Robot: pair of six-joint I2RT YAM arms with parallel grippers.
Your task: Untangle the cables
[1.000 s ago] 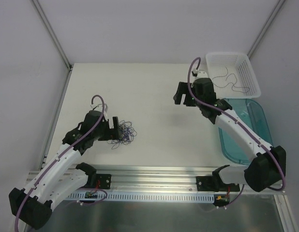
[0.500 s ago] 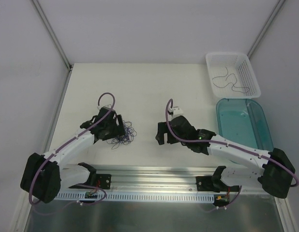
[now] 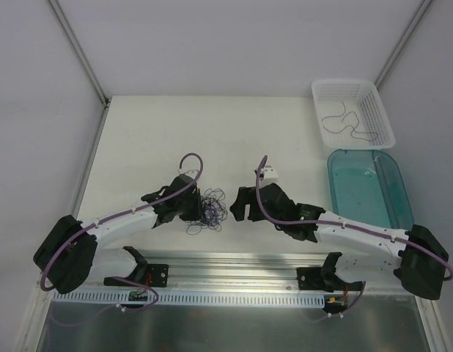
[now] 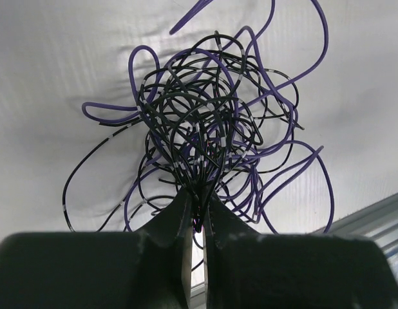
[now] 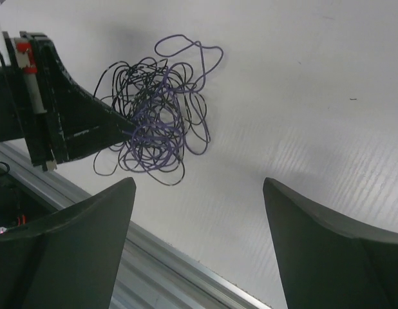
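The cables (image 3: 210, 207) form a wad of thin black and purple curly strands on the white table, near its front edge. My left gripper (image 3: 194, 208) is shut on the wad's near side; in the left wrist view several strands (image 4: 205, 129) run down into the closed jaws (image 4: 198, 205). My right gripper (image 3: 238, 206) hovers just right of the wad, open and holding nothing. In the right wrist view the wad (image 5: 157, 122) lies ahead and to the left of the open gripper (image 5: 199, 187), with the left gripper's finger (image 5: 89, 125) pinching it.
A white basket (image 3: 373, 136) at the back right holds a loose dark strand (image 3: 344, 121). A teal tray (image 3: 369, 220) lies in front of it. An aluminium rail (image 3: 234, 260) runs along the front edge, close under both grippers.
My left gripper has shut on the wad and shifted it to the right. The right arm has swung from the basket down to the table's middle, beside the wad.
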